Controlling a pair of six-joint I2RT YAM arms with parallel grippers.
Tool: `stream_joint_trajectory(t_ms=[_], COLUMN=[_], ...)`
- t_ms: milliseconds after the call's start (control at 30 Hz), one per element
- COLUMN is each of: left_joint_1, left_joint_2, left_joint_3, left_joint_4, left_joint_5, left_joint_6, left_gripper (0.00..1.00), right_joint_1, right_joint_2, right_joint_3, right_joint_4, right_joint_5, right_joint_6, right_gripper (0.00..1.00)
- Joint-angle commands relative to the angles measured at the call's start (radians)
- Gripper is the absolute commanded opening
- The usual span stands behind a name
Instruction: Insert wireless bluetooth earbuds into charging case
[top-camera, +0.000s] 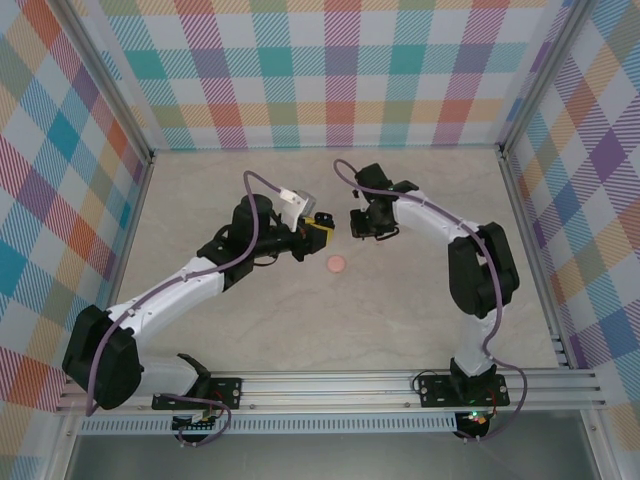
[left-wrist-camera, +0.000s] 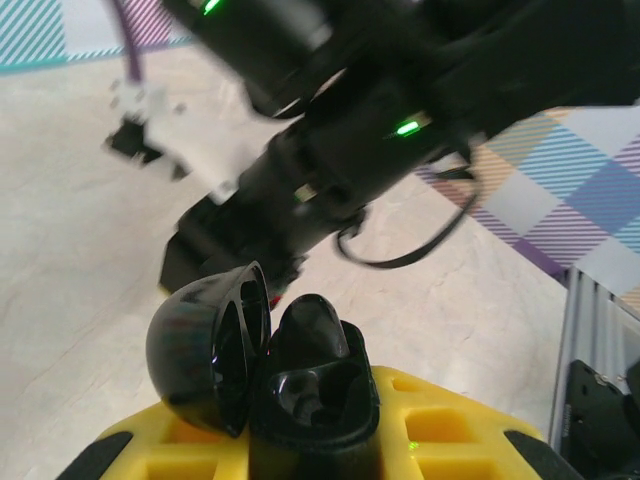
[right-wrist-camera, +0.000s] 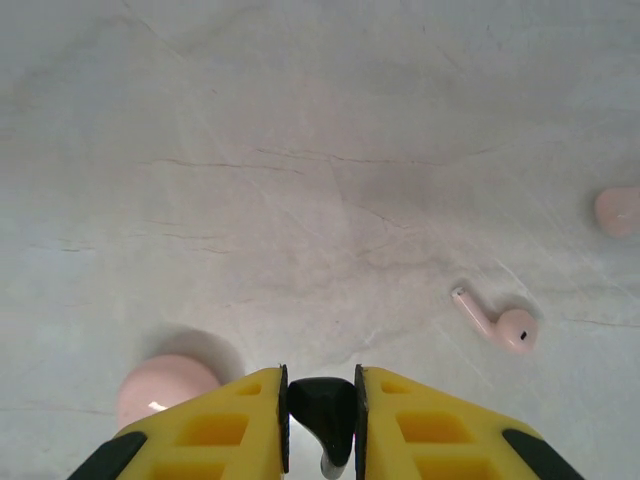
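One black earbud (right-wrist-camera: 325, 415) is pinched between the almost closed jaws of the right gripper (right-wrist-camera: 320, 390). One pink earbud (right-wrist-camera: 497, 322) lies on the table (right-wrist-camera: 300, 150). The left gripper (left-wrist-camera: 310, 425) is clamped tight on the open black case (left-wrist-camera: 205, 345).

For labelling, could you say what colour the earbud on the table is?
Pale pink earbud; right wrist view best.

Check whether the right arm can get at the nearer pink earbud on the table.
Probably not yet: the nearer pink earbud lies unobstructed, but the right tool is shut on a black earbud.
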Motion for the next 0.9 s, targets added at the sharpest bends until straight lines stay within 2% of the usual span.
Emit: stream_joint_trajectory(t_ms=[0,300,500,667,867], left_joint_1=[0.008,0.012,0.016,0.017,0.017], left_joint_2=[0.026,0.09,0.122,0.14,0.164], left_joint_3=[0.022,0.012,0.007,-0.03,-0.076], left_joint_4=[0.0,0.057,0.118,0.261,0.466], left_joint_5=[-0.059,-0.076,-0.062,-0.012,0.102], left_joint_6=[-0.049,-0.077,-0.047,0.007,0.037], left_gripper=[0.06,0.06,0.06,0.07,0.07], right_joint_1=[-0.004,-0.003,-0.004,0.0,0.018], right_joint_2=[-0.087,-0.248,-0.346,-0.452,-0.535], right_joint_3=[-0.029,-0.042,-0.041,-0.084,-0.113], right_joint_4=[0.047,0.068,0.097,0.194,0.257], right_joint_5=[-0.033,-0.083,-0.164,-0.258,-0.287], right_joint_6=[0.03,0.056,0.059,0.047,0.031], right_gripper=[0.24,0.24,0.24,0.26,0.27])
